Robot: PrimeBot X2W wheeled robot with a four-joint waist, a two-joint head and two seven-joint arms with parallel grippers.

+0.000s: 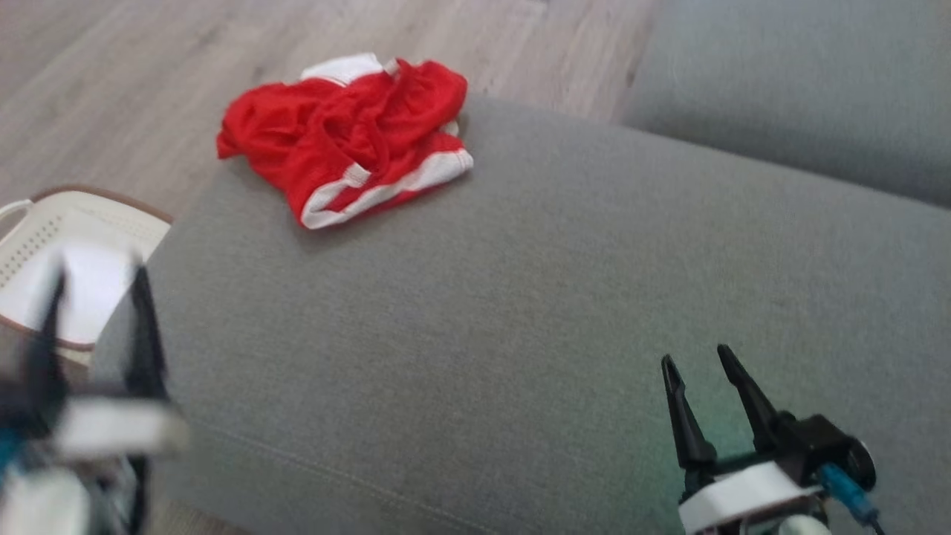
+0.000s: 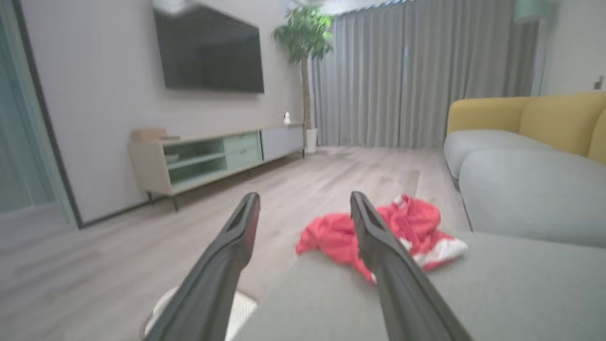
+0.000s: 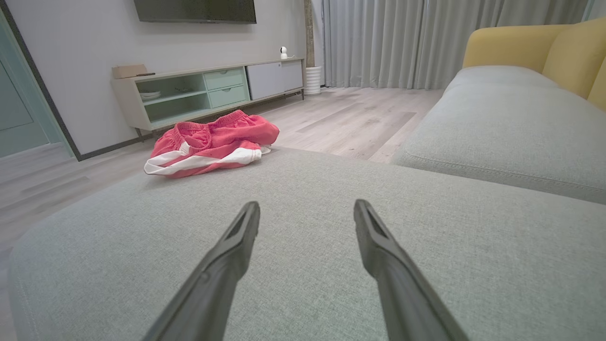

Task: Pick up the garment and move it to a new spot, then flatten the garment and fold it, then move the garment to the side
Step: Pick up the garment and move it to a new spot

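Observation:
The garment (image 1: 349, 137) is a pair of red shorts with white trim, crumpled at the far left corner of a grey sofa cushion (image 1: 520, 297). It lies ahead of both wrist cameras too: garment (image 2: 416, 227), garment (image 3: 210, 142). My left gripper (image 1: 96, 279) hovers blurred at the lower left, off the cushion's left edge, open and empty. Low over the cushion's near right part, my right gripper (image 1: 695, 357) stands open with nothing between its fingers. Both are well short of the garment.
A white perforated basket (image 1: 67, 245) sits on the wooden floor (image 1: 111, 89) left of the cushion, under my left gripper. Another grey cushion (image 1: 802, 89) lies at the far right, with a yellow backrest (image 3: 521, 47). A TV cabinet (image 3: 203, 90) stands against the wall.

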